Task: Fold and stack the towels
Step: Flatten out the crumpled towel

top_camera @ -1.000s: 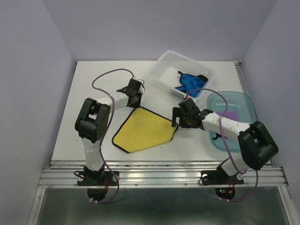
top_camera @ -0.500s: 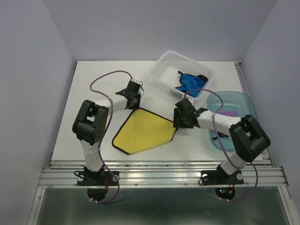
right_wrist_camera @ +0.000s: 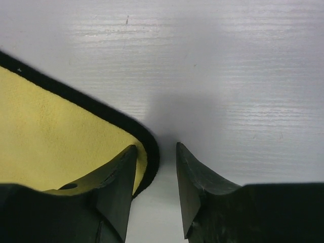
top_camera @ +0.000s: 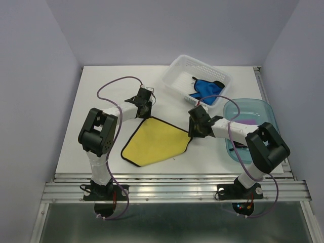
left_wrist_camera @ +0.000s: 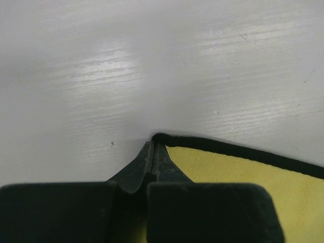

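Observation:
A yellow towel (top_camera: pixel 157 144) with black edging lies flat on the white table. My left gripper (top_camera: pixel 147 113) is at its far corner, and in the left wrist view the left gripper (left_wrist_camera: pixel 153 147) is shut on that corner of the yellow towel (left_wrist_camera: pixel 243 177). My right gripper (top_camera: pixel 191 132) is at the towel's right corner. In the right wrist view the right gripper (right_wrist_camera: pixel 155 146) has its jaws partly apart and straddles the black hem, one finger on the yellow towel (right_wrist_camera: pixel 50 136), the other on bare table. A blue towel (top_camera: pixel 206 87) lies in the basket. A purple towel (top_camera: pixel 248 123) lies in the tray.
The white perforated basket (top_camera: pixel 185 68) stands at the back right. The translucent blue-green tray (top_camera: pixel 253 103) sits on the right, beside my right arm. Walls close in the table on the left, back and right.
The right gripper's jaws have narrowed around the towel's right corner and the right arm has drawn in closer to it. The left gripper stays shut at the far corner.

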Robot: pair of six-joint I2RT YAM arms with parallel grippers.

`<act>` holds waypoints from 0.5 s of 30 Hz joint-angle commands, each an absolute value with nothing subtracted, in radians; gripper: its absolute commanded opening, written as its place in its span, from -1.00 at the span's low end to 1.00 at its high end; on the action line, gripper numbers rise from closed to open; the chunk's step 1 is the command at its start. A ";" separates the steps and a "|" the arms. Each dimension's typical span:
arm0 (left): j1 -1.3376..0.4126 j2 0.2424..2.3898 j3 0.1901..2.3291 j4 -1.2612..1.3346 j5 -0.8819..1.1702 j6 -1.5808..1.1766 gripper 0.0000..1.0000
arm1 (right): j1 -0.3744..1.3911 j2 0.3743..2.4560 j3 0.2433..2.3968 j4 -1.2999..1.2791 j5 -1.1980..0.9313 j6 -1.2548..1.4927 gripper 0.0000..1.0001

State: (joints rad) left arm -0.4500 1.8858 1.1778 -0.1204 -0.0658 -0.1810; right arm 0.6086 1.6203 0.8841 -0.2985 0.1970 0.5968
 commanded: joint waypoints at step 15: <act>-0.449 1.792 1.120 -0.138 -0.075 -0.193 -1.00 | 0.649 1.605 0.900 -0.301 0.256 0.575 -0.99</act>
State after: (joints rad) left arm -0.4500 1.8637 1.1477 -0.1066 -0.0639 -0.1864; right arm 0.6373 1.6249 0.8841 -0.3061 0.2073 0.5919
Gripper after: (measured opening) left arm 0.018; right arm 0.050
